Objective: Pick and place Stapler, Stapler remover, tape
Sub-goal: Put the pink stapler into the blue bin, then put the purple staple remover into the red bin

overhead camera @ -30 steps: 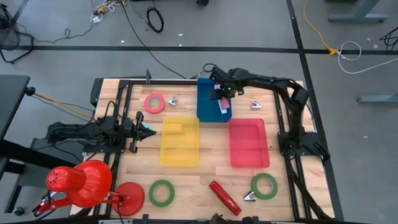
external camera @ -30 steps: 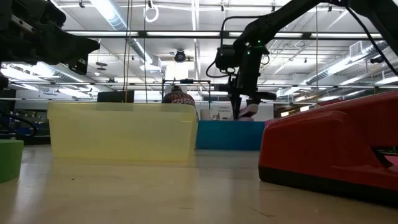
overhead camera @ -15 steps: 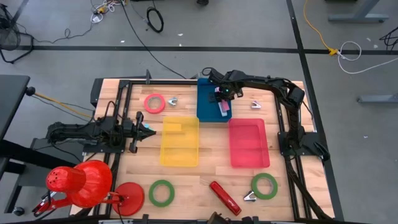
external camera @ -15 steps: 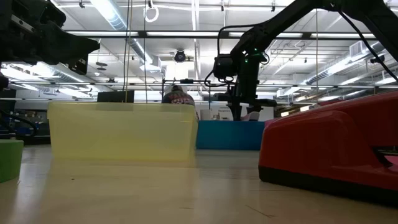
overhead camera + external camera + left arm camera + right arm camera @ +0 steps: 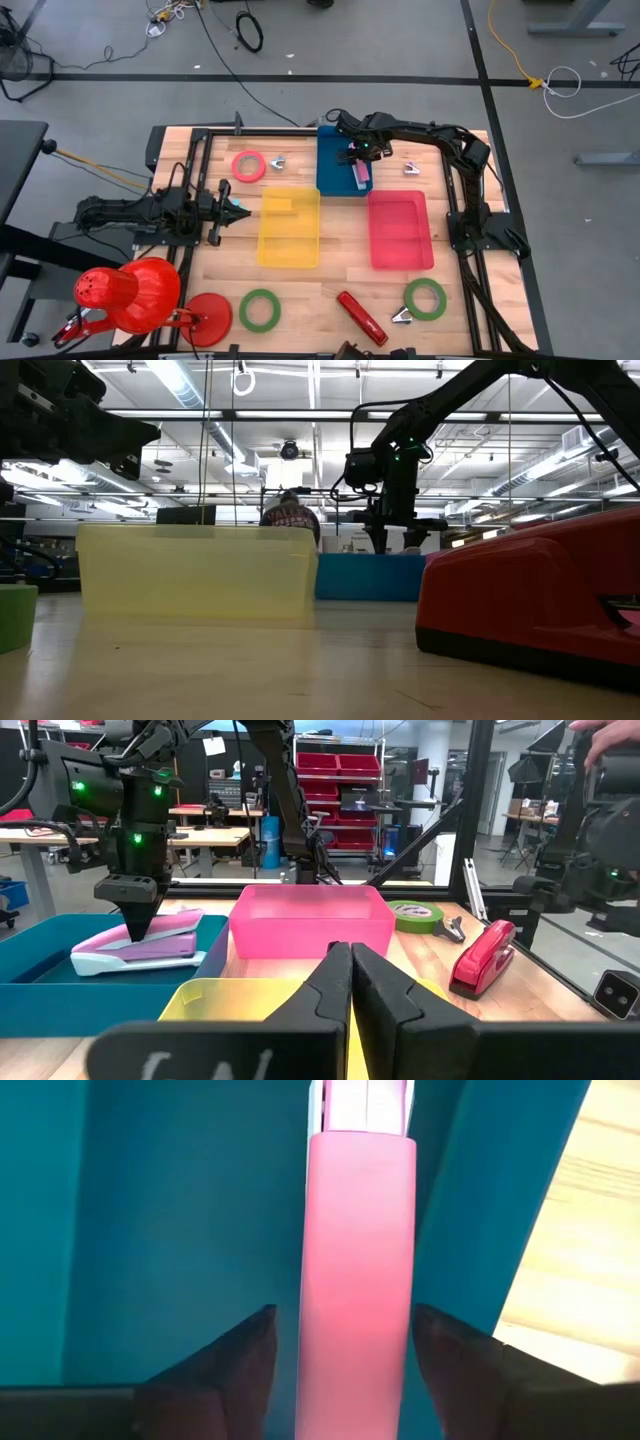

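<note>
Wooden tabletop (image 5: pixel 340 275), twelve o'clock end: my right gripper (image 5: pixel 362 160) just lowered the pink plastic stapler (image 5: pixel 360 172) into the blue rectangular bin (image 5: pixel 335 165) and spread its fingers, so that one's placed.

stapler (image 5: pixel 360 172) in far bin (image 5: pixel 332 170) — two bins (image 5: pixel 289 228) side by side nearer, tape rolls (image 5: pixel 260 309) in front

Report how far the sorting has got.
Done: nothing visibly finished besides the pink stapler lying in the blue bin. In hand: the right tool, open, straddles it. Left: the red stapler, staple removers, tape rolls. The left tool waits, shut.
</note>
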